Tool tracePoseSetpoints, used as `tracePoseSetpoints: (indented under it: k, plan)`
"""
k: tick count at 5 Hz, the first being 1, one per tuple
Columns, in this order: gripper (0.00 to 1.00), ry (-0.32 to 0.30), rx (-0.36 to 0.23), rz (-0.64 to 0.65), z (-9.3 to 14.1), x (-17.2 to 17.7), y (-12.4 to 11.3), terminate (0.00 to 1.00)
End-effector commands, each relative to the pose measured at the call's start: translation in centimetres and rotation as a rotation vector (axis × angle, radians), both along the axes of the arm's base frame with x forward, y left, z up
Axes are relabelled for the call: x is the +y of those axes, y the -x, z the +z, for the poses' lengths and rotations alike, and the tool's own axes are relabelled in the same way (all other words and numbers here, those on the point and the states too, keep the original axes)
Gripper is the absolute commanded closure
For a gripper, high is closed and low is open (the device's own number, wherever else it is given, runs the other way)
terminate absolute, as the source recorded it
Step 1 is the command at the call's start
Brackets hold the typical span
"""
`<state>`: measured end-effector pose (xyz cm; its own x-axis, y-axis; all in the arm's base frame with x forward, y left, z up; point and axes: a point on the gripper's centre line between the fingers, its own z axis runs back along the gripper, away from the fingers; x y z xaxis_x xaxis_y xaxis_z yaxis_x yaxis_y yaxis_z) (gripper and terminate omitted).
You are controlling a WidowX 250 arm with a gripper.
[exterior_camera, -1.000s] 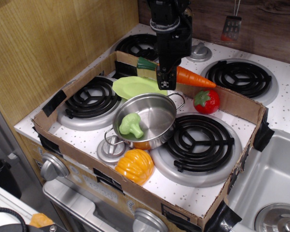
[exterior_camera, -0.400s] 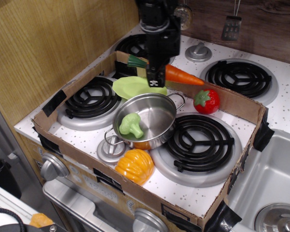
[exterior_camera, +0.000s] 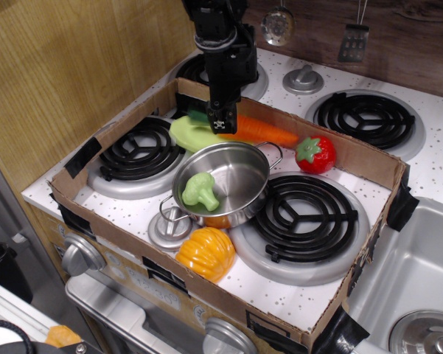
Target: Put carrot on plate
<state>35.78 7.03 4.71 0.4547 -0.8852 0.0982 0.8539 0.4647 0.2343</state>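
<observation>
The long orange carrot [exterior_camera: 267,131] with a dark green stem end lies almost level in my gripper [exterior_camera: 221,125], which is shut on it near the stem. The stem end hangs over the middle of the pale lime-green plate's back edge. The tip points right, toward the red strawberry. I cannot tell whether the carrot touches the plate. The plate lies at the back of the cardboard box, partly hidden by my gripper and the steel pot.
A steel pot [exterior_camera: 232,173] holding a broccoli [exterior_camera: 200,190] stands just in front of the plate. An orange pumpkin [exterior_camera: 206,253] sits at the front and a red strawberry [exterior_camera: 315,153] at the right. Cardboard box walls [exterior_camera: 363,158] ring the burners. A sink [exterior_camera: 420,273] is at the far right.
My gripper has carried the carrot to the left and down, from over the box's back wall to the plate's back edge.
</observation>
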Motion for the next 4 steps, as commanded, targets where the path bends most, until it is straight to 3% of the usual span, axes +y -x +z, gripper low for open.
tracePoseSetpoints:
  k: [1, 2, 3, 4]
  plan:
    - [0.00, -0.072, -0.045, 0.001, 3.8, -0.5, -0.5, 0.00]
    - [0.00, -0.206, -0.056, 0.026, 7.8, -2.3, -0.1, 0.00]
    - [0.00, -0.211, -0.006, 0.111, 11.2, -3.8, 0.1, 0.00]
    - [0.00, -0.211, -0.006, 0.111, 11.2, -3.8, 0.1, 0.00]
